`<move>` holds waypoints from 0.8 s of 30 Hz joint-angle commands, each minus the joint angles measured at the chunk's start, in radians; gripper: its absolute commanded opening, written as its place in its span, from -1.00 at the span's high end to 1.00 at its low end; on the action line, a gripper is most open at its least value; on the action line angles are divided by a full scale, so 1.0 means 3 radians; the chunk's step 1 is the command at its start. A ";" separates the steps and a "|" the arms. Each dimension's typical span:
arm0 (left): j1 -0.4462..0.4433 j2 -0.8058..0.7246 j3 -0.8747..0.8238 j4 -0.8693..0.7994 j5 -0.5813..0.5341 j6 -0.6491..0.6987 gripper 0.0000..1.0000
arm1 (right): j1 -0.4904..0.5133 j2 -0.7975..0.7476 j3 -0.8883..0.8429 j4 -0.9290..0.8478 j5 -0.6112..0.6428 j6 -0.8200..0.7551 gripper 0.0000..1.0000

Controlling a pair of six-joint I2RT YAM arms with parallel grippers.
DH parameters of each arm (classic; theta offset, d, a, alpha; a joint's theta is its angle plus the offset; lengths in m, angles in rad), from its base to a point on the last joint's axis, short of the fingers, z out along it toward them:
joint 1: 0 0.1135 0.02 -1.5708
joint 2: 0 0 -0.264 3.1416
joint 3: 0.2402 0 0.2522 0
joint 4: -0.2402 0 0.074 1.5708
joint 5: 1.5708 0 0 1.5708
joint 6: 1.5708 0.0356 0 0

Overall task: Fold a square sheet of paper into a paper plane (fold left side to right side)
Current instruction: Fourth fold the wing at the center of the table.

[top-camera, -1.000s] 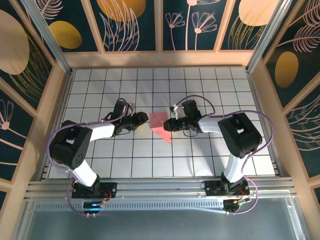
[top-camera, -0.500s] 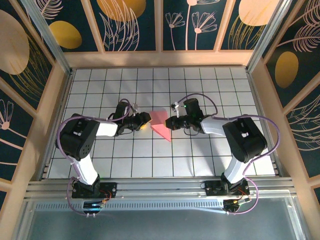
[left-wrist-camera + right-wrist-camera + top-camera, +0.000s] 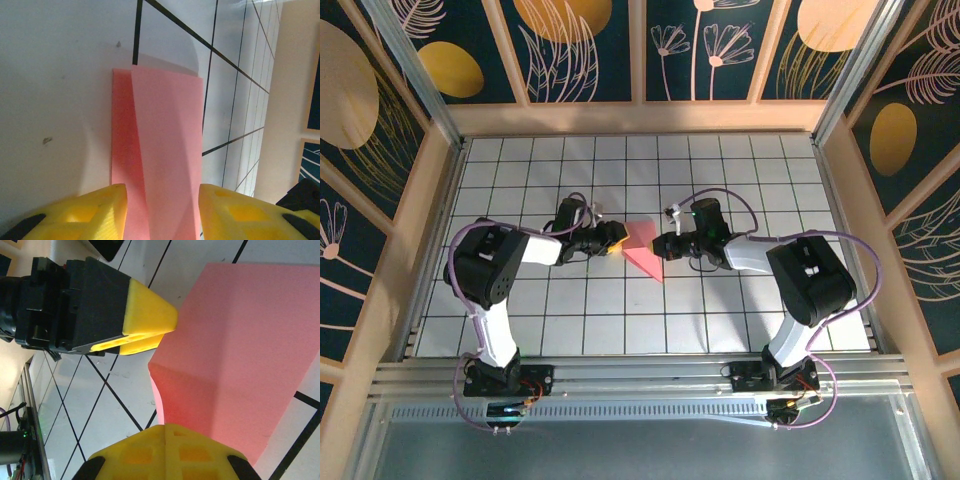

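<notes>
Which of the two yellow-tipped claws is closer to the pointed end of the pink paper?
Right. The right tool is shut on the pink paper just beyond that point. The left tool sits at the opposite, left edge, jaws apart.

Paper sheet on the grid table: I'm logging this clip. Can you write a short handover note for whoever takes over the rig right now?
Left gripper: open, one finger on either side of the paper's left end.
Right gripper: shut on the paper's right edge.
Square sheet of paper: mid-table, between the two grippers. It is already folded, with one layer lying over another, and tapers to a point at the near end.
Done: the early folds.
Left: the left-to-right fold, pressing the creases and forming the wings. It is not yet a narrow dart.
</notes>
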 commanded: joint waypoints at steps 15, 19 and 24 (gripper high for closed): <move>-0.0128 -0.0025 0.0125 0.0089 0.0026 -0.0098 0.87 | -0.0023 -0.0681 0.0144 -0.1104 0.1297 -0.0128 0.30; -0.0208 -0.0111 0.0154 -0.0032 -0.0090 -0.0180 0.88 | 0.0251 -0.1050 0.0195 -0.1607 0.2063 -0.0122 0.30; -0.0261 -0.0234 0.0167 -0.0151 -0.0233 -0.0224 0.88 | 0.0895 -0.1151 0.0208 -0.1968 0.2922 0.0090 0.30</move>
